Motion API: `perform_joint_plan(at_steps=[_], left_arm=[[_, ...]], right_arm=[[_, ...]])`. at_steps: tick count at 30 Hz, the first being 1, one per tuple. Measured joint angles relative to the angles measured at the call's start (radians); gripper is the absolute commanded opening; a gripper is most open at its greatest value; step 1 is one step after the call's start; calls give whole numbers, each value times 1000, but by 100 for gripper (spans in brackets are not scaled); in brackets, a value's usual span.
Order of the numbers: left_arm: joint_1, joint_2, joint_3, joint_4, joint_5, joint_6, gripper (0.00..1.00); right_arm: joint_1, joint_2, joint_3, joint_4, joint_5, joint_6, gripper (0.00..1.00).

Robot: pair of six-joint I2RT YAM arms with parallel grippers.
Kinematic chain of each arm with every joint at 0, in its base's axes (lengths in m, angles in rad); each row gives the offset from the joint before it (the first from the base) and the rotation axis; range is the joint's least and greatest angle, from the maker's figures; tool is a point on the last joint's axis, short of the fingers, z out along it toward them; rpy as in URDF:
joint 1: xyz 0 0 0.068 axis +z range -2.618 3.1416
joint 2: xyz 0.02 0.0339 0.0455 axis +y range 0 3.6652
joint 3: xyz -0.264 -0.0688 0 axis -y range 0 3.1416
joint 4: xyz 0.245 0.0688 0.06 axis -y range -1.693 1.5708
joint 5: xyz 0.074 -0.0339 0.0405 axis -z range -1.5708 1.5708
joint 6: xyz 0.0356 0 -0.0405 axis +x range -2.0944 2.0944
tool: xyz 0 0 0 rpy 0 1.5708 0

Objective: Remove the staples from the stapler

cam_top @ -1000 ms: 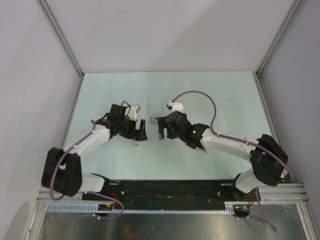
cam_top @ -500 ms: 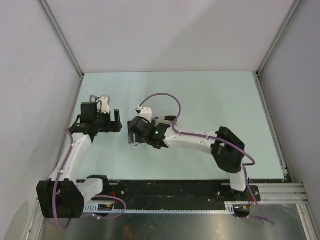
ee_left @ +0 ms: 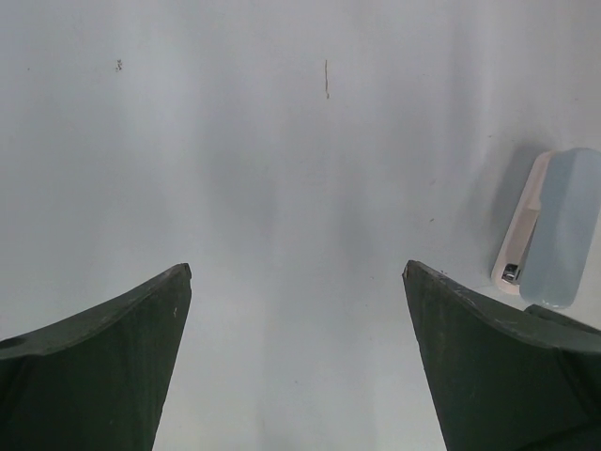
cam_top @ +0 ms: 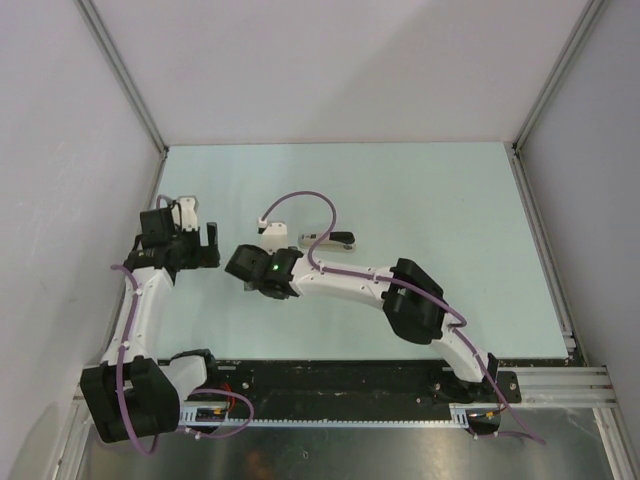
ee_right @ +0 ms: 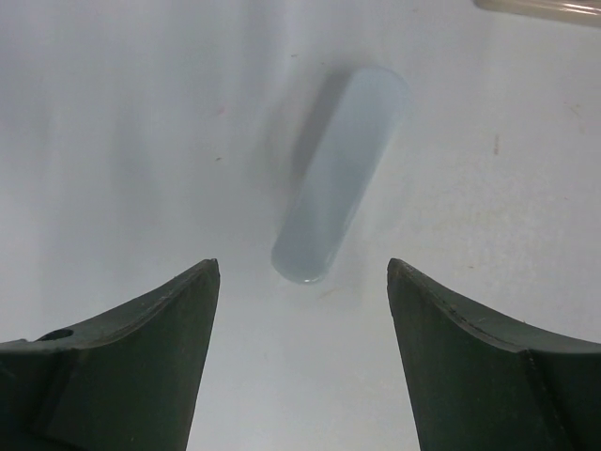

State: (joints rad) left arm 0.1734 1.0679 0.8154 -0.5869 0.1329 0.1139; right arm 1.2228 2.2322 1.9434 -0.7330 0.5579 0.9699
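The stapler (cam_top: 327, 238), silvery at its left end and black at its right, lies on the pale green table behind my right forearm, with neither gripper at it. My right gripper (cam_top: 244, 268) reaches far left and is open (ee_right: 302, 263), with nothing between its fingers. Just ahead of its tips lies a pale blue-grey oblong piece (ee_right: 340, 188). My left gripper (cam_top: 211, 243) stands open (ee_left: 294, 268) over bare table near the left wall. That same pale piece (ee_left: 557, 225) shows at its right, with a pinkish-white side and a small shiny bit at one end. No staples can be made out.
Grey enclosure walls with slanting metal posts (cam_top: 125, 75) stand close on the left and right. The black base rail (cam_top: 340, 378) runs along the near edge. A thin dark mark (ee_left: 327, 80) lies on the table ahead of the left gripper.
Both arms swung left. The right gripper left the stapler's side and crossed to the pale piece, its jaws narrowing a little. The left gripper drew back towards the left wall.
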Motion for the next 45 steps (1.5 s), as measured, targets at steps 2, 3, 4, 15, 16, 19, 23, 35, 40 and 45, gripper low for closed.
perform_joint_plan(at_steps=[2, 3, 4, 15, 16, 19, 23, 35, 40, 45], left_arm=[[1, 0, 0, 0, 0, 5, 100], [1, 0, 0, 0, 0, 10, 100], [1, 0, 0, 0, -1, 12, 99], [2, 0, -2, 0, -45, 46, 99], [2, 0, -2, 0, -49, 47, 99], [2, 0, -2, 1, -53, 52, 100], [2, 0, -2, 0, -58, 53, 99], [2, 0, 18, 0, -89, 70, 99], [2, -1, 27, 1, -89, 97, 100], [2, -1, 27, 1, -97, 135, 100]], right_arm=[[-2, 3, 5, -29, 17, 22, 77], [-3, 6, 8, -40, 22, 31, 77], [-5, 9, 11, -48, 26, 39, 77], [-48, 68, 15, -45, 9, 98, 71], [-53, 68, 15, -41, 7, 101, 69], [-68, 68, 15, -17, 2, 104, 61], [-73, 68, 14, 6, -13, 103, 51], [-79, 68, -43, 43, -82, 108, 47], [-78, 68, -43, 47, -84, 110, 43], [-76, 68, -43, 47, -76, 101, 44]])
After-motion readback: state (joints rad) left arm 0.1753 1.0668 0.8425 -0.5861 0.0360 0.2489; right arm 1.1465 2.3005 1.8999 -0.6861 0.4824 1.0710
